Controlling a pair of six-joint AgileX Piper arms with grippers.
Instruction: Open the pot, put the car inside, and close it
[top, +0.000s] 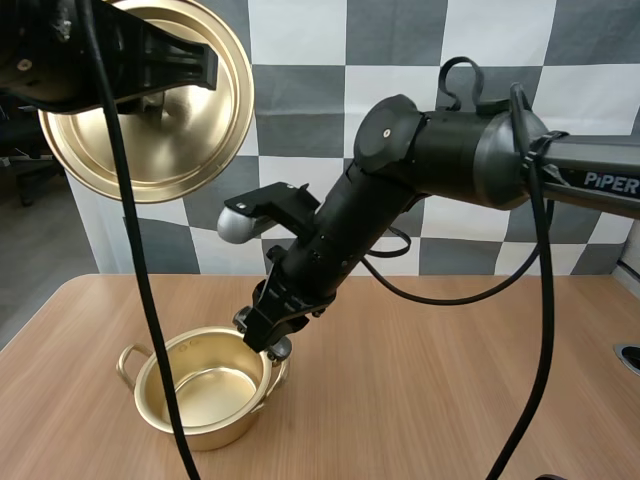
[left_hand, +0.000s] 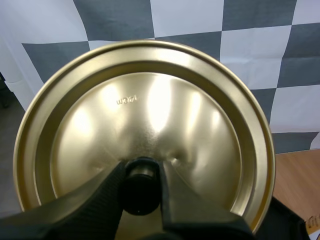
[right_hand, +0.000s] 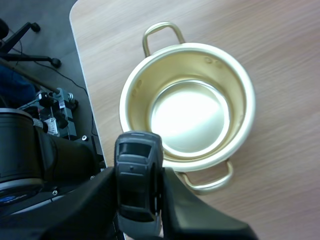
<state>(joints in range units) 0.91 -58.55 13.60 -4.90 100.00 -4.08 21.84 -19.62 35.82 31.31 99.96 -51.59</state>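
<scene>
**Car pinched above the open pot, lid held high**

Car (right_hand: 138, 185), a small dark grey toy, sits between the fingers (right_hand: 187, 205) of the right gripper (right_hand: 139, 182). The fingers are parted only as far as the car's width, and their inner faces press on its two sides. In the right wrist view the car hangs near the pot's rim, beside one of its handles (right_hand: 210, 182), with the roof and windscreen facing the camera.

In the high view the right gripper (top: 268, 338) points down at the lower left of the frame, its tips just over the far-right rim of the pot (top: 215, 432). The car (top: 279, 349) shows there as a small grey shape at the tips.

The pot is gold-coloured and stands uncovered on the wooden table (top: 450, 380). Its shiny bottom is bare, and it has a loop handle on each side.

At the upper left of the high view the left gripper (top: 205, 65) holds the gold lid (top: 190, 130) well above the table. The lid is tilted on edge, its knob side facing the camera. In the left wrist view the fingers (left_hand: 102, 197) of the left gripper (left_hand: 141, 175) are closed tight on the lid's black knob (left_hand: 141, 189), one on each side.
</scene>
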